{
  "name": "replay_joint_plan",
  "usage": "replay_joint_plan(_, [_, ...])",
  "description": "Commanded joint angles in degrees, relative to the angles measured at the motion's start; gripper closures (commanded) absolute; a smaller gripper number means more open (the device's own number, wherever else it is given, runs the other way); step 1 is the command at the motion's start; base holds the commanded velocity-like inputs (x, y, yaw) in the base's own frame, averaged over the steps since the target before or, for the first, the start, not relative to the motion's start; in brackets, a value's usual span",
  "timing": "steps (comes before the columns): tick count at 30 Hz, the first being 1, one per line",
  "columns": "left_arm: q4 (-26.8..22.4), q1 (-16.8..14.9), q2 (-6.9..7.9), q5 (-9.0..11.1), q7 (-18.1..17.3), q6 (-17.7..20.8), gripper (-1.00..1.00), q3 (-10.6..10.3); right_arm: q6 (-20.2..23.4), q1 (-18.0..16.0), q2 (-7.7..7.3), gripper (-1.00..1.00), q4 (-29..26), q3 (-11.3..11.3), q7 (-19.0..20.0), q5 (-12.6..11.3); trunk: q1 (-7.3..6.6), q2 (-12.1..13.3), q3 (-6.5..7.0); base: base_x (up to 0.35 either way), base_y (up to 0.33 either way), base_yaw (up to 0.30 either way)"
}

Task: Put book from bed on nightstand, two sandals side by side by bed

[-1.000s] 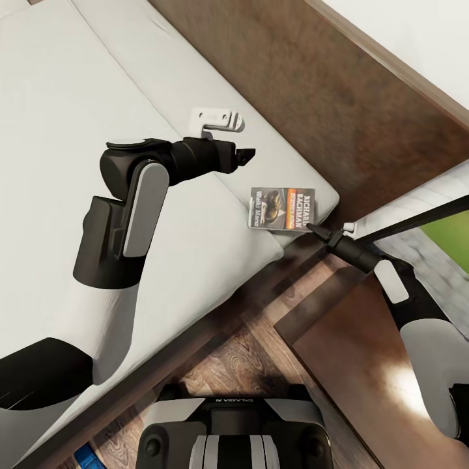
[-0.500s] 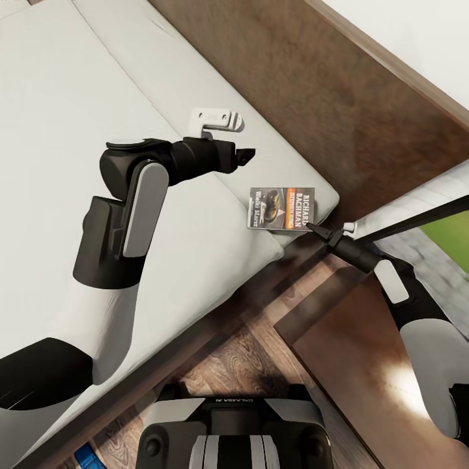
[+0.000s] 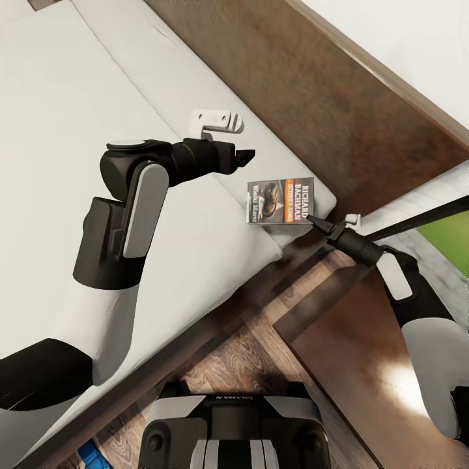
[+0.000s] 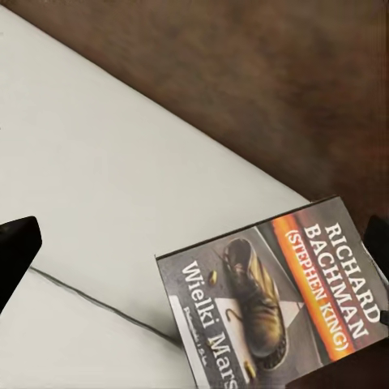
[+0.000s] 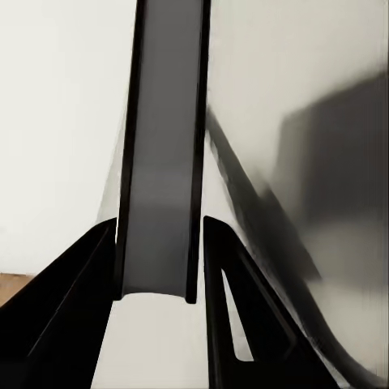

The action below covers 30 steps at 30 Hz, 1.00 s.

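- The step in hand looks like the book pickup: the right gripper (image 3: 310,220) is clenched on the lower corner of the book (image 3: 280,201), at the edge nearest the foot-side rim of the bed (image 3: 195,339).
- In the right wrist view the book (image 5: 160,162) shows edge-on as a thin dark slab running straight between the 2 black fingers (image 5: 77,300), which press on it from both sides.
- The book is held just above the pale mattress (image 3: 65,130) close to its corner, near the headboard (image 3: 312,104), cover up, with the orange band and white lettering readable.
- The left gripper (image 3: 246,155) hangs above the mattress, just beside the book's upper left corner but apart from it; in its own wrist view its dark fingertips (image 4: 16,247) stand far apart, so it is released and empty.
- The nightstand (image 3: 365,365) lies right beside the bed, under the right arm, its glossy top bare where it shows.
- Next move, as I judge it: lift the book farther off the mattress and swing it over the nightstand top; the thin corner grip could let it tilt or slip.
- 1 blue sandal (image 3: 88,451) peeks out on the floor by the base; that step is not yet done.
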Motion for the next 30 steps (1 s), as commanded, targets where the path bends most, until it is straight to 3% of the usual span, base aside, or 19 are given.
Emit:
replay_joint_plan(1, [-0.03,-0.03,-0.01,0.25,0.23,0.24,-1.00,0.00,0.27,-0.01,-0.01,1.00,-0.34,0.02,-0.03,-0.08,-0.22,0.40,0.16,0.000,0.000,0.000])
replay_joint_plan(13, [-0.02,2.24,0.15,0.13,0.29,0.24,-1.00,0.00,0.92,-0.01,-0.03,1.00,-4.36,-0.01,-0.06,-0.10,-2.86,5.21,2.32,0.000,0.000,0.000])
replay_joint_plan(30, [-0.02,10.07,1.04,-0.17,0.32,0.24,-1.00,0.00,1.10,0.07,-0.76,1.00,-9.10,-0.04,-0.07,0.06,-6.59,12.03,5.37,0.000,0.000,0.000])
